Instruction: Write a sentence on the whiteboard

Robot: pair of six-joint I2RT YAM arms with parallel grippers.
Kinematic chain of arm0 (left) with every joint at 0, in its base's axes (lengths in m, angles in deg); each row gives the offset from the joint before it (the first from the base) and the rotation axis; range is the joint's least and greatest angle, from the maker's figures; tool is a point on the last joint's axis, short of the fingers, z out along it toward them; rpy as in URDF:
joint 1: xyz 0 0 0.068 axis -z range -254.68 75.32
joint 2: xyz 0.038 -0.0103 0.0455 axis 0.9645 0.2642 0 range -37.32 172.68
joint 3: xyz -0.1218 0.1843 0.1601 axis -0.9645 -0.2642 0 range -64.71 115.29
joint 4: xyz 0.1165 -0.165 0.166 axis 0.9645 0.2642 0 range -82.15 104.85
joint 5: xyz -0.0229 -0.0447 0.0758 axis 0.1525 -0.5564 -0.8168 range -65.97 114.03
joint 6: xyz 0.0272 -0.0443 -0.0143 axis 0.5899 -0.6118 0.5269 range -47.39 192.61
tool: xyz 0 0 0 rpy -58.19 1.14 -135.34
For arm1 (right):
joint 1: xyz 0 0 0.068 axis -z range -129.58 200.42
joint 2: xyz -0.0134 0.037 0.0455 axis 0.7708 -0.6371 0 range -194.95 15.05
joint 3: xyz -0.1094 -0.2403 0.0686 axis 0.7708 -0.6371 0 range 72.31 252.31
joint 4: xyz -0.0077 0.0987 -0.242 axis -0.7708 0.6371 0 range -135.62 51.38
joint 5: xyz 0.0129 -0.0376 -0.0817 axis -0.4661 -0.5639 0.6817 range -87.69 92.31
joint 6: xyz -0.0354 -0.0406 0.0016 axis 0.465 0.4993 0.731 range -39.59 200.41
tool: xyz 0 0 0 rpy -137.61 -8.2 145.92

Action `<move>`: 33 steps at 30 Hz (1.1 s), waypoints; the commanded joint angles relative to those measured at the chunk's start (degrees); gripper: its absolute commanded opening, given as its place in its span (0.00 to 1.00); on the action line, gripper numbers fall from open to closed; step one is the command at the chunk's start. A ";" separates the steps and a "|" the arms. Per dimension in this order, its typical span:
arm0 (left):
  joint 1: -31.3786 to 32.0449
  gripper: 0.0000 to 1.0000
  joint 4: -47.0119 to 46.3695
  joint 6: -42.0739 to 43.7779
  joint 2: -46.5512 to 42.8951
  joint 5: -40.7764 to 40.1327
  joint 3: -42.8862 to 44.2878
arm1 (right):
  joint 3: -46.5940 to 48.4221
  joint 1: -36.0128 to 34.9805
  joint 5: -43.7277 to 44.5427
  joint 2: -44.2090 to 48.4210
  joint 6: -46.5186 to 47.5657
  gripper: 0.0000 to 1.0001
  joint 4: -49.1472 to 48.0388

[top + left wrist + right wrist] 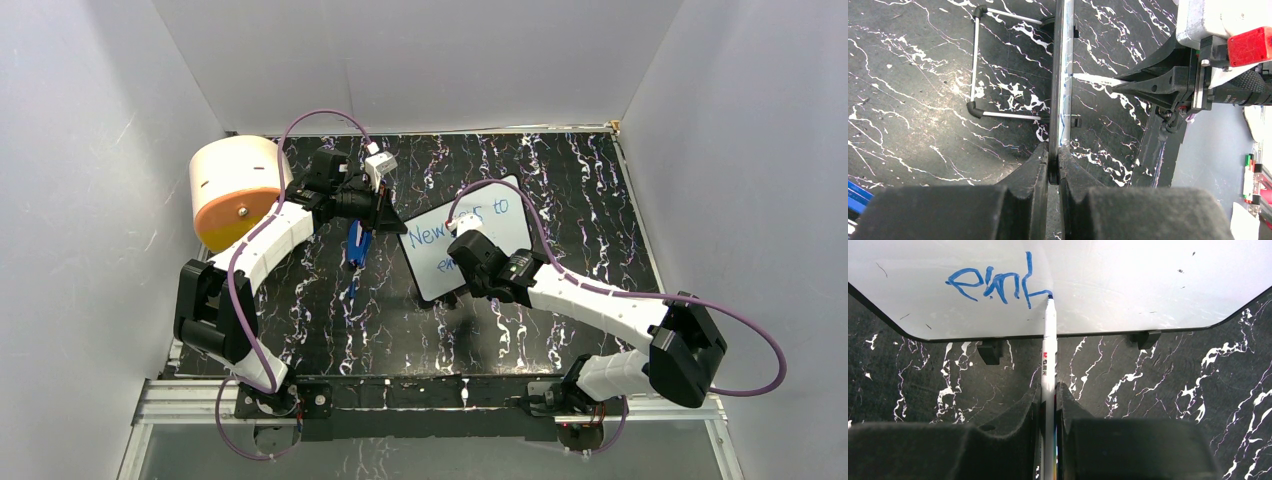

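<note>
Black marbled table [560, 180] bears whiteboard [505, 232] pinched by left fingers [1033, 170], right fingers [1023, 415] clamp marker [1049, 355].

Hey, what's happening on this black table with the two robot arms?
The left gripper is shut on one edge of the small white rectangular whiteboard with a thin black frame, holding it in place. The right gripper is shut on a slim white marker pen whose tip touches the board. The blue handwritten sentence is unfinished: the top line starts with "New" and ends with "to", its middle hidden in the top view, and a second line has only a few letters.
</note>
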State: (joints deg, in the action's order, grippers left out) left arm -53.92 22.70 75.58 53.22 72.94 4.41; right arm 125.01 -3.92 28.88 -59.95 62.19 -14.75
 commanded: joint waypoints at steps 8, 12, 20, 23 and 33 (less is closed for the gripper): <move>-0.01 0.00 2.02 2.40 0.10 -1.71 0.39 | -0.42 0.36 -2.82 0.27 -1.84 0.00 0.66; -0.01 0.00 2.06 2.40 0.13 -1.66 0.32 | -0.12 0.38 -3.49 -0.24 -1.77 0.00 0.44; -0.01 0.00 2.11 2.40 0.08 -1.75 0.39 | 0.99 0.35 -4.77 -0.75 -1.47 0.00 0.31; -0.01 0.00 2.09 2.40 0.07 -1.93 0.33 | 1.04 0.31 -3.85 0.48 -1.33 0.00 0.45; -0.01 0.00 2.11 2.41 -0.01 -1.84 0.39 | 1.31 0.47 1.51 3.48 -0.37 0.00 1.42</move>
State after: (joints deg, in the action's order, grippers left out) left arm -53.92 22.74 75.58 53.22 72.94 4.41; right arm 124.93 -3.90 26.71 -58.27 61.23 -13.78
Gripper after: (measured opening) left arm 0.069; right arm 0.214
